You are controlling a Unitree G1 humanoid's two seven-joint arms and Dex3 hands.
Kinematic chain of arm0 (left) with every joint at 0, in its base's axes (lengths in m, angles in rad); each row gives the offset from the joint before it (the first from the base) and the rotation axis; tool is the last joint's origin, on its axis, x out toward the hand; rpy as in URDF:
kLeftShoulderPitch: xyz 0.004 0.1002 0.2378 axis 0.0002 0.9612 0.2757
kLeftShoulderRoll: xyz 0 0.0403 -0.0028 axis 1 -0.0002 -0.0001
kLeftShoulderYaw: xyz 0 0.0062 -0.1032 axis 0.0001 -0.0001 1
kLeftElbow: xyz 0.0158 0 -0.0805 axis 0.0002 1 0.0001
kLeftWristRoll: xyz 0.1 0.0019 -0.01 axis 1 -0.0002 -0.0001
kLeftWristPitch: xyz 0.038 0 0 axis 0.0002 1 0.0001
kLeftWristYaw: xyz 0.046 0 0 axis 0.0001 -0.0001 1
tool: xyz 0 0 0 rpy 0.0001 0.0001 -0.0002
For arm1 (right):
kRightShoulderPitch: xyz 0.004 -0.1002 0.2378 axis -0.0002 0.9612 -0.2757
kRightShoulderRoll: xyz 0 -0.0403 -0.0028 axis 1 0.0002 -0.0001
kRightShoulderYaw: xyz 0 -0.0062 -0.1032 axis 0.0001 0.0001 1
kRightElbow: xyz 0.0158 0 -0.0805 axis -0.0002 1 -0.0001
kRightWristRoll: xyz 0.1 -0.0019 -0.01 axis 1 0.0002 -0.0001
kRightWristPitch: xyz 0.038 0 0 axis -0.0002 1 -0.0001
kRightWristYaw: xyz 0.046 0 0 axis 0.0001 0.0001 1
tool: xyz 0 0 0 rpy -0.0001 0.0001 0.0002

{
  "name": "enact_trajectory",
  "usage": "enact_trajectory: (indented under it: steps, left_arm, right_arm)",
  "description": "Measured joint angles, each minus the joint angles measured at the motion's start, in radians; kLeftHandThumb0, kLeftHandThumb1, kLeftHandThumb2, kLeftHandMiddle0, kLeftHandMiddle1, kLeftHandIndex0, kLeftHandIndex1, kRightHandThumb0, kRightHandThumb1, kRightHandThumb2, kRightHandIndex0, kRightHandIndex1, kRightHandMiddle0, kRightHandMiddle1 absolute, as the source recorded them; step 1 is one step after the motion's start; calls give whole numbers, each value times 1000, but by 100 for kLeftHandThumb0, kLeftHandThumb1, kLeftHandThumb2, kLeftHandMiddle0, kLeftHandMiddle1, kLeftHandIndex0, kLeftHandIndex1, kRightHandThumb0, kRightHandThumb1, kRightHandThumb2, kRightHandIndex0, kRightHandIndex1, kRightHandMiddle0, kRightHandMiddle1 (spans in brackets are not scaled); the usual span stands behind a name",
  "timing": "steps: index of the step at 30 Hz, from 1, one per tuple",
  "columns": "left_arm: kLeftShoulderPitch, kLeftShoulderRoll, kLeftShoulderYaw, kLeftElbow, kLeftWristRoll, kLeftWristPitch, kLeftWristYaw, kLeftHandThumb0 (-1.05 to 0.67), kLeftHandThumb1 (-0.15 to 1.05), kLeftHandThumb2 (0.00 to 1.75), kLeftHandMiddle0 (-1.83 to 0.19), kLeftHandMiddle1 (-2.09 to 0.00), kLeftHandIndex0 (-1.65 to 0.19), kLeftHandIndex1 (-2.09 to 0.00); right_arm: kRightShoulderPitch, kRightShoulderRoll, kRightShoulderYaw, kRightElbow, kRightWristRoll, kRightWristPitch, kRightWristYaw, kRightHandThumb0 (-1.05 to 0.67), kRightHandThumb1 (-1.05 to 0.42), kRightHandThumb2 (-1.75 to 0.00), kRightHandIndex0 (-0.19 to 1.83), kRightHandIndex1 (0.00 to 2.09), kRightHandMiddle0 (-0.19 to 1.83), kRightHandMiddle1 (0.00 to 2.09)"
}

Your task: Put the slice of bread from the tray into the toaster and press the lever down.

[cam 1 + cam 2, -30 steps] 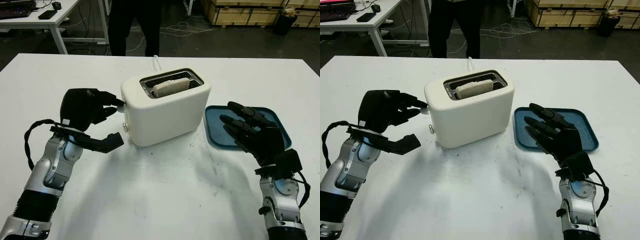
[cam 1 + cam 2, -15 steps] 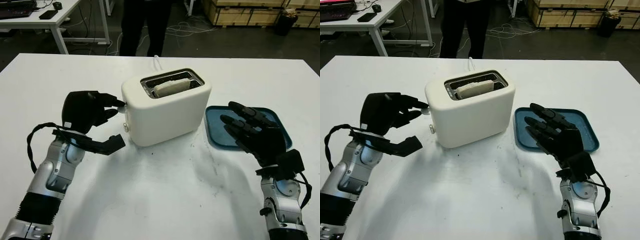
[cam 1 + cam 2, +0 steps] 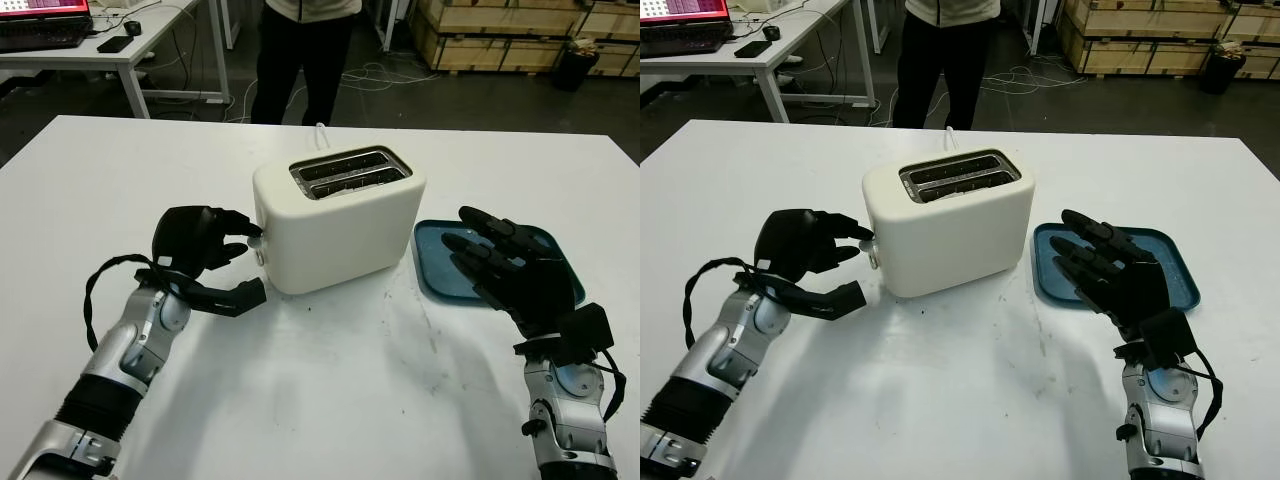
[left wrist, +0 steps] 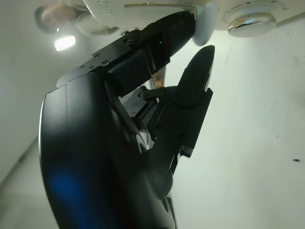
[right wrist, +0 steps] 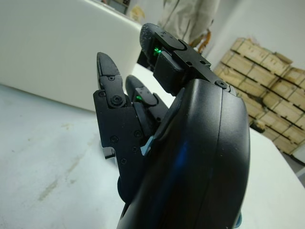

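Because the slice of bread sits deep in the toaster (image 3: pixel 340 215), I cannot see it in the slots (image 3: pixel 350 172), which look dark and empty from above; I judge that it has gone down with the carriage. What matters now is the lever (image 3: pixel 256 239), a small pale knob on the end wall of the toaster that faces the left hand (image 3: pixel 200 240). This hand is curled, and its fingers (image 4: pixel 162 40) press on top of the knob; they push it more than they clasp it.

I expect the knob to be hard, smooth plastic and a little slippery, so the contact should be flat on its top and not at the edge. It probably works against a spring until it latches. The toaster itself looks light, with a glossy cream shell, and it may slide or tip on the white counter (image 3: pixel 330 400) if the push is not straight down.

The right hand (image 3: pixel 1115 275) is released and holds nothing; it hovers over the blue tray (image 3: pixel 1170 255), which lies just beside the toaster. A person (image 3: pixel 305 45) stands behind the counter.
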Motion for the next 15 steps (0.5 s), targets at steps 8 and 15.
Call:
enact_trajectory:
  steps: [8, 15]
  left_arm:
    - [-89, 118, -64, -42, 23, -12, -195, -18, 71, 0, -105, -96, -137, -4]
    - [-114, 149, -65, -72, 21, -20, -273, -23, 74, 0, -108, -84, -136, -2]
  right_arm:
    - [5, 0, 2, -26, -1, 9, -4, -27, -92, -9, 82, 0, 74, 0]
    - [5, 0, 2, -26, 0, 9, -4, -29, -92, -9, 81, 0, 75, 1]
